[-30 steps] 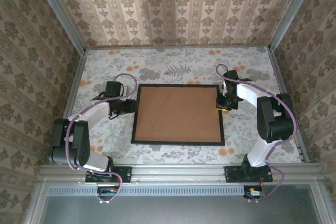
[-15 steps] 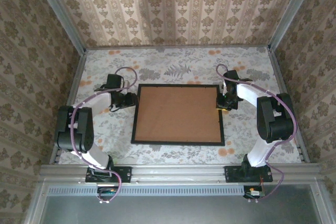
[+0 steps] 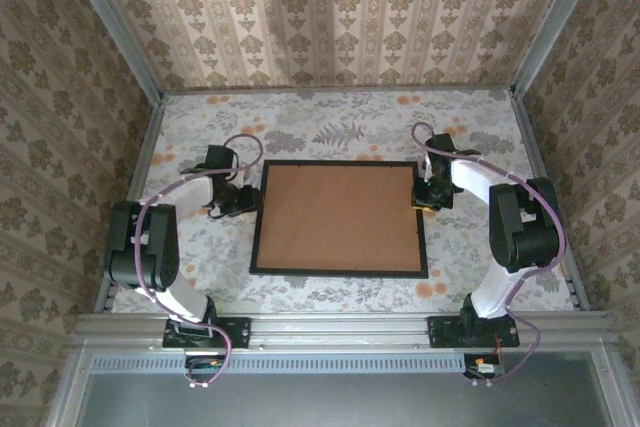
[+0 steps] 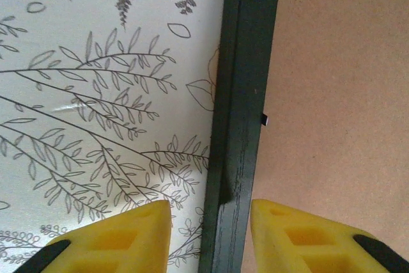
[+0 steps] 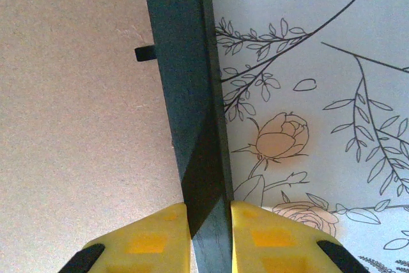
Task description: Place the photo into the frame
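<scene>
Lying flat: frame point(image 3: 338, 272), black and rectangular, back side up, on the floral table point(image 3: 330, 127).
Inside the frame: brown backing board point(image 3: 338, 215) fills the opening edge to edge, plain and matte.
Left gripper point(image 3: 243, 199): at the frame's left rail, toward its far end.
Left gripper, wrist view: the gripper point(image 4: 211, 210) straddles the rail point(image 4: 239, 94). The jaws stand part-open, wider than the rail. The outer yellow finger point(image 4: 128, 234) sits over the table point(image 4: 96, 94) with a visible gap to the rail. The inner finger is just beside the rail's board-side edge; contact cannot be told. Nothing is clamped.
Right gripper point(image 3: 428, 197): at the frame's right rail, toward its far end, roughly opposite the left gripper.
Right gripper, wrist view: the gripper point(image 5: 209, 212) has both yellow fingers point(image 5: 153, 234) pressed against the two sides of the rail point(image 5: 185, 94), no gap on either side. The jaws are narrow and pinching the frame.
Clips: a small black tab point(image 4: 264, 119) juts from the left rail's inner edge onto the board point(image 4: 339, 94). A like tab point(image 5: 144, 53) juts from the right rail's inner edge over the board point(image 5: 77, 126).
Outside the frame: leaf-and-rose print of the table point(image 5: 319, 62) on all sides.
</scene>
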